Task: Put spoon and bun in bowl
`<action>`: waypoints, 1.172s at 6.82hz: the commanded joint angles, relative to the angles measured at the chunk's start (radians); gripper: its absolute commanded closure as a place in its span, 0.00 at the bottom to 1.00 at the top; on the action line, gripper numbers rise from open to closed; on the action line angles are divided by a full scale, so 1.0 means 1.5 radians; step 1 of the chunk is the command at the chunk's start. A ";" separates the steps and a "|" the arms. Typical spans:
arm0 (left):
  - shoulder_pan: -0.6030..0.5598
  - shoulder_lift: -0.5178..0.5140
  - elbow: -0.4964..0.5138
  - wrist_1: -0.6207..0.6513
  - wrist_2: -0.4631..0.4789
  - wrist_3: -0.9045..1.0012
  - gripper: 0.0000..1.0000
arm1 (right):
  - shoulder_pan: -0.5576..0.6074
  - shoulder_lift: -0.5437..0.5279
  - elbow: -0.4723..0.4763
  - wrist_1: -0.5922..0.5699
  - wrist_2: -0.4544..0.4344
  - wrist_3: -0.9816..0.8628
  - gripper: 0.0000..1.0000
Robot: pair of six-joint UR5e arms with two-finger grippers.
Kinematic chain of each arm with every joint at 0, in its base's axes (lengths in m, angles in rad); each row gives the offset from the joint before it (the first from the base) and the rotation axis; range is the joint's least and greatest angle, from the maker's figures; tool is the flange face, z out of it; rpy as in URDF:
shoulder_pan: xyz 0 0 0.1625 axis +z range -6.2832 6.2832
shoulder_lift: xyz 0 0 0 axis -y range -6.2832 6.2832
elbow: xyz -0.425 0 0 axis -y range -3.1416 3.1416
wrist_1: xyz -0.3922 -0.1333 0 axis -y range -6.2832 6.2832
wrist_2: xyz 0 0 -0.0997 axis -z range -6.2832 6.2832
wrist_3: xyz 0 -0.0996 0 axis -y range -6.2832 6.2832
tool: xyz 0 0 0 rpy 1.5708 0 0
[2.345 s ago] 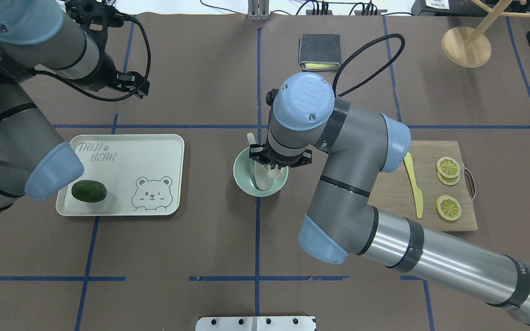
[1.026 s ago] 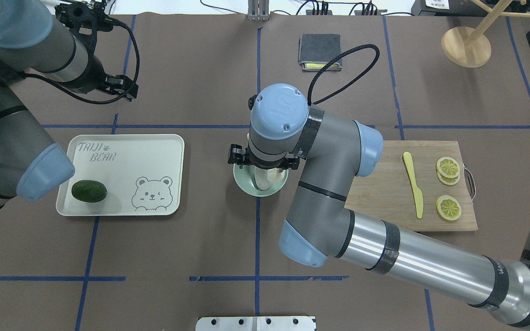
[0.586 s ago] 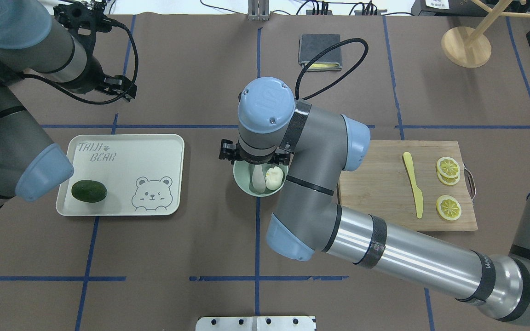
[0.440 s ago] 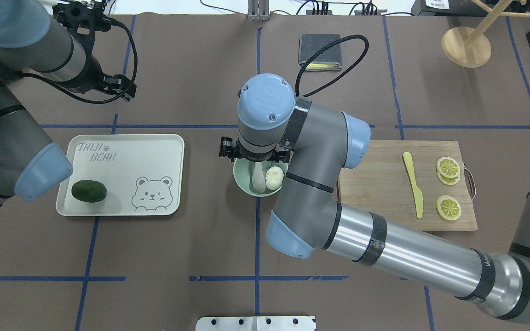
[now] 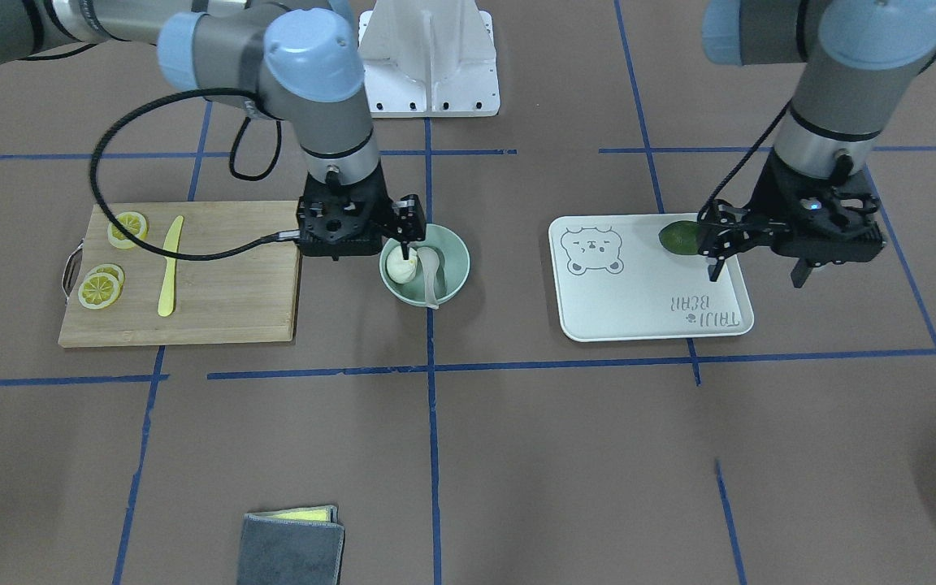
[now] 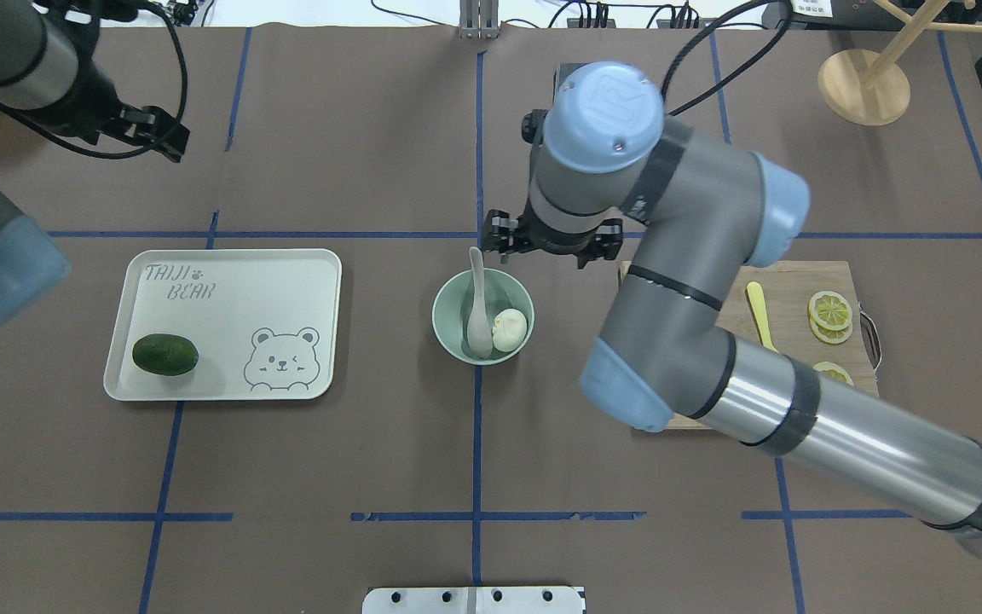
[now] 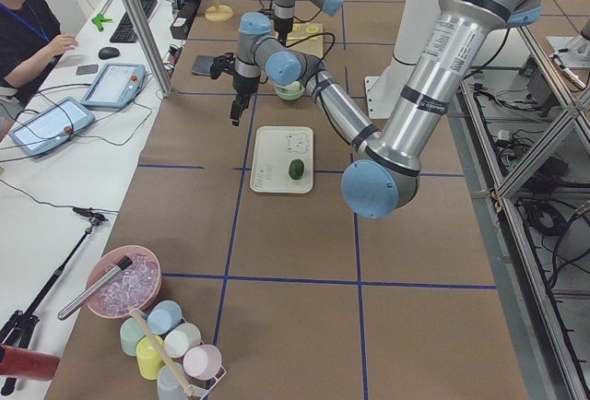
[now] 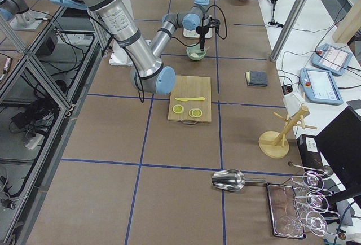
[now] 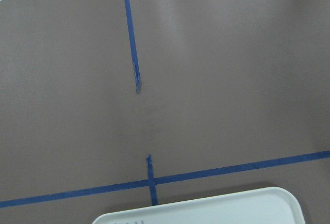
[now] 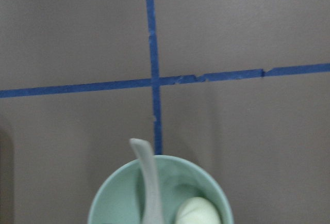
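The mint-green bowl (image 6: 439, 331) holds both items. The pale soup spoon (image 6: 480, 317) lies with its scoop inside and its handle leaning over the rim, and the steamed bun (image 6: 509, 330) touches it. The right gripper (image 6: 552, 246) hovers above the bowl's rim, empty and spread wide. The left gripper (image 5: 756, 266) is also spread wide and hangs well apart from the bowl, over the bear tray (image 6: 227, 281).

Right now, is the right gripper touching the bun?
Apart. Overhead view: the bun lies free in the bowl, with the right gripper beyond the bowl's far rim. Right wrist view shows no finger on it.
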 commanded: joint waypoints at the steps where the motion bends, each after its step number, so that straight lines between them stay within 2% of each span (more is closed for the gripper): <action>1: -0.135 0.077 0.004 0.000 -0.099 0.210 0.00 | 0.119 -0.159 0.099 -0.008 0.080 -0.180 0.00; 3: -0.220 0.134 0.046 -0.001 -0.139 0.342 0.00 | 0.241 -0.268 0.104 -0.003 0.141 -0.367 0.00; 5: -0.293 0.178 0.096 -0.002 -0.140 0.447 0.00 | 0.354 -0.365 0.095 -0.003 0.174 -0.564 0.00; 6: -0.311 0.190 0.114 -0.004 -0.140 0.468 0.00 | 0.413 -0.391 0.072 -0.004 0.192 -0.659 0.00; 8: -0.322 0.201 0.130 -0.007 -0.138 0.470 0.00 | 0.517 -0.403 -0.025 -0.003 0.256 -0.828 0.00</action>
